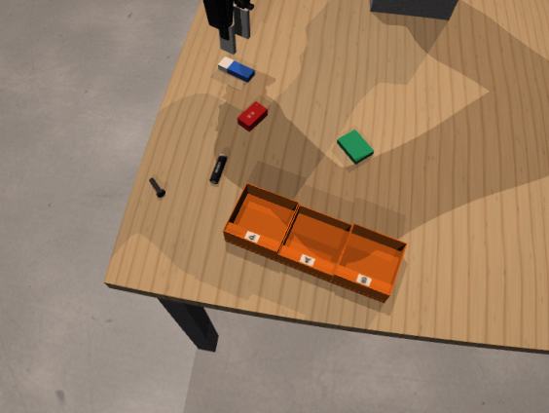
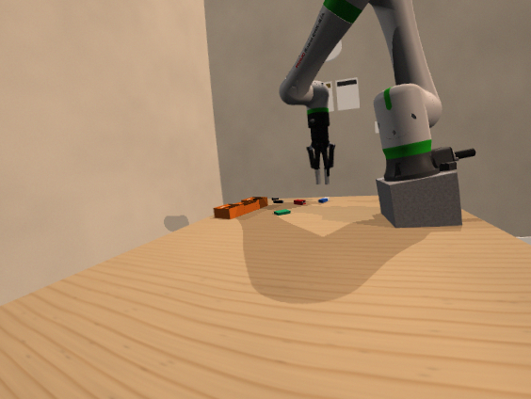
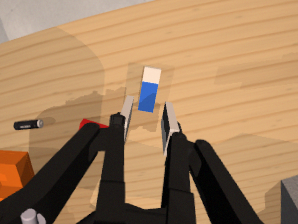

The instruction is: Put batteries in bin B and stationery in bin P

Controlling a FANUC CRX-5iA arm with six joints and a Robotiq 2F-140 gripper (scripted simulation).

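Note:
My gripper (image 1: 234, 41) hangs in the air above the blue and white eraser (image 1: 237, 69), partly open with nothing between the fingers. In the wrist view the eraser (image 3: 149, 90) lies on the table just past the fingertips. A red block with small markings (image 1: 252, 116) lies nearer the bins. A black cylindrical battery (image 1: 218, 168) lies to the left of the bins and also shows in the wrist view (image 3: 27, 124). A green flat block (image 1: 355, 146) lies to the right. Three orange bins stand in a row: P (image 1: 260, 221) on the left, a middle one (image 1: 313, 241), B (image 1: 372, 260) on the right. All are empty.
A black bolt (image 1: 157, 187) lies near the table's left edge. The robot's grey base block (image 2: 419, 198) stands at the far side of the table. The table's front edge runs just below the bins.

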